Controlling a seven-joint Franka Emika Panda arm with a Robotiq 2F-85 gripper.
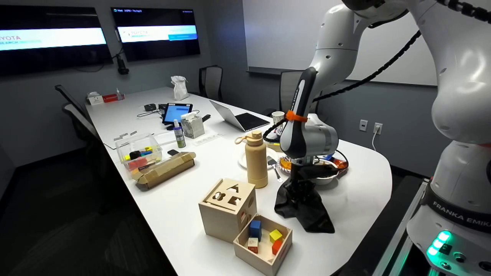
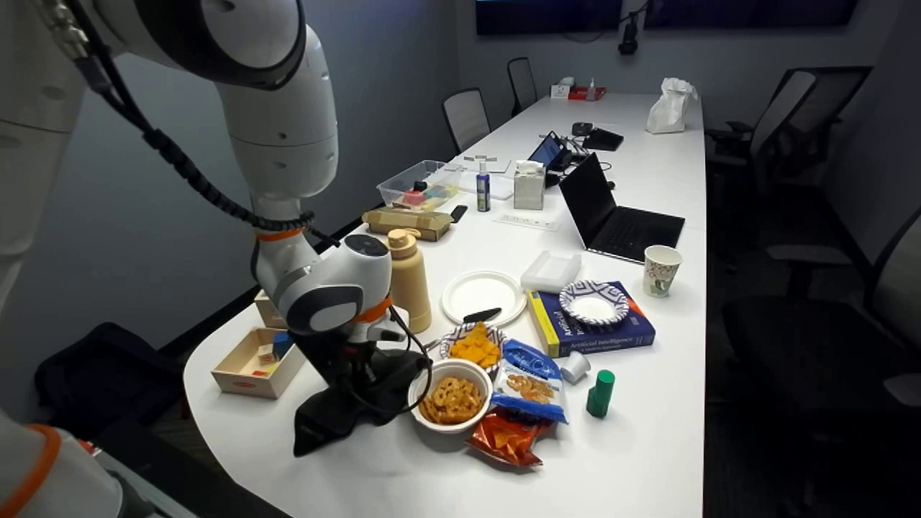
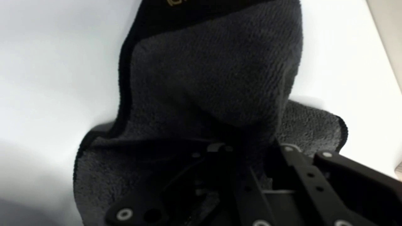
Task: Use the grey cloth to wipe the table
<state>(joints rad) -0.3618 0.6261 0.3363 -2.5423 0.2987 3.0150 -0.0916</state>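
Observation:
The grey cloth point(image 1: 312, 216) lies bunched on the white table point(image 1: 184, 222), close to its rounded end. It shows in both exterior views, with a corner of the cloth point(image 2: 324, 421) spread towards the table's edge. My gripper point(image 1: 301, 188) points down into its middle. In the wrist view, dark folds of the cloth point(image 3: 213, 72) rise between the fingers of the gripper point(image 3: 253, 147), which is still closing on them. The fingertips are mostly lost in shadow and fabric. Loose parts of the cloth still rest on the table surface.
Beside the cloth stand a wooden box with holes point(image 1: 222, 220), an open wooden tray point(image 1: 253, 257) of blocks and a tan bottle point(image 1: 256, 165). Opposite are a pretzel bowl point(image 2: 440, 429) touching or nearly touching the cloth, a blue snack bag point(image 2: 532, 388) and a red bag point(image 2: 507, 440).

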